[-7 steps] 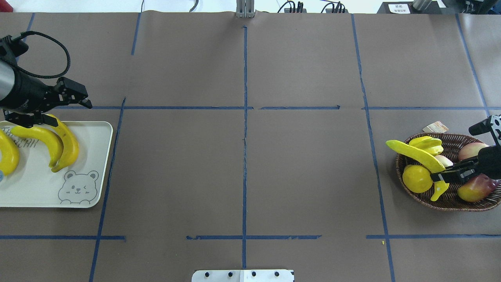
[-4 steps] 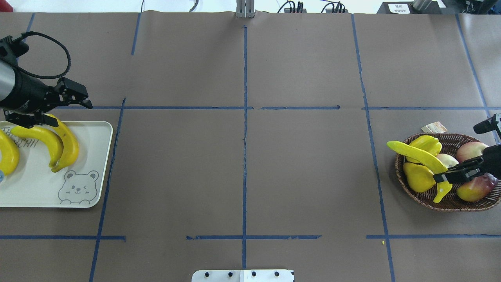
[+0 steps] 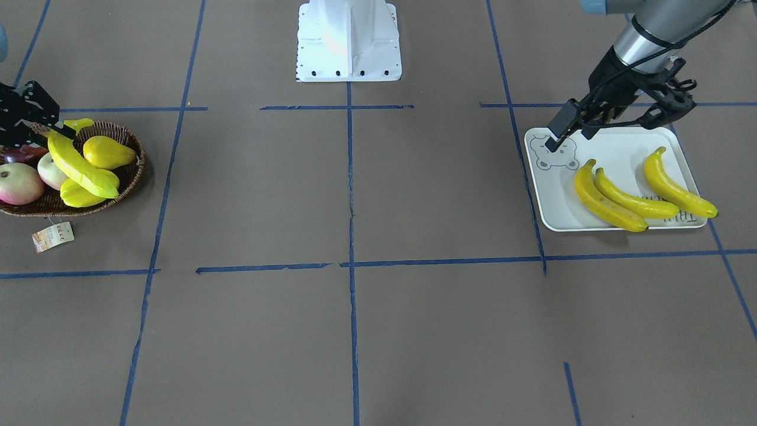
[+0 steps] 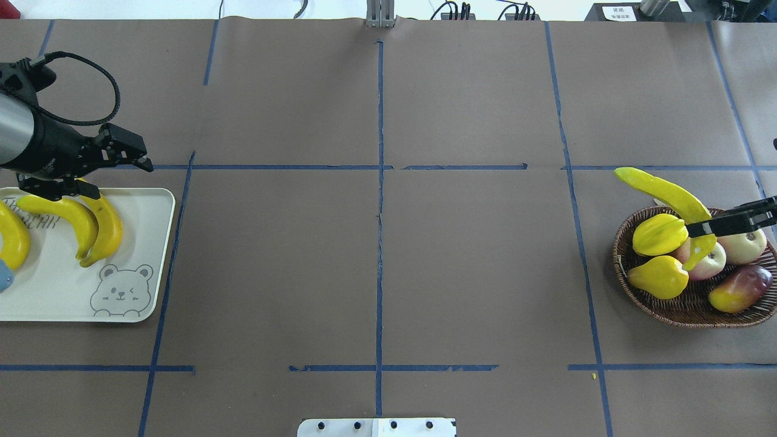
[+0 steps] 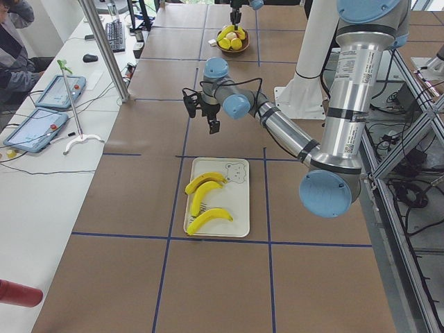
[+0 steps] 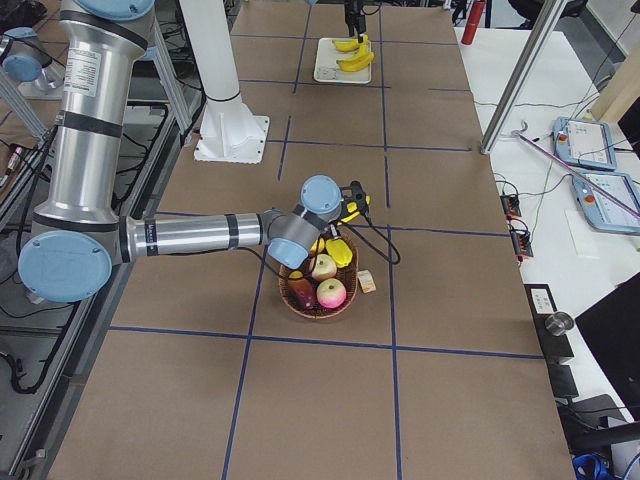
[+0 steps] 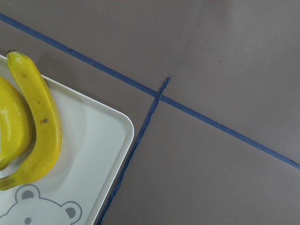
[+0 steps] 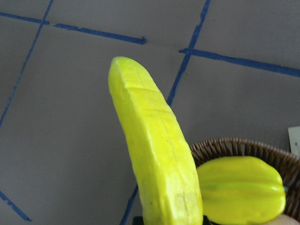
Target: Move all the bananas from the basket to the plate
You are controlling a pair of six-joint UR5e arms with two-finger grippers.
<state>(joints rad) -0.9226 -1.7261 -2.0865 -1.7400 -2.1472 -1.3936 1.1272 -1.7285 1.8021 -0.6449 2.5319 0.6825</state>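
- Table (image 4: pixel 376 273) was covered in brown paper with blue tape lines.
- Plate (image 4: pixel 61 297) sat at the robot's left end, bear print on its near corner.
- Basket (image 4: pixel 680 312) sat at the robot's right end, well apart from the plate.
- Three bananas (image 4: pixel 106 227) lay on the plate: two touching side by side, the third a little apart.
- Fourth banana (image 4: pixel 665 191) was held tilted above the basket's fruit, its upper end out past the rim.
- Right gripper (image 4: pixel 698 229) was pinching the fourth banana near its lower end.
- Left gripper (image 4: pixel 121 180) hung over the plate's far edge, jaws spread, holding nothing.
- Pear (image 4: pixel 658 277), ridged fruit (image 4: pixel 658 235) and apples (image 4: pixel 746 246) were in the basket.
- Paper tag (image 3: pixel 53 235) lay on the table beside the basket.
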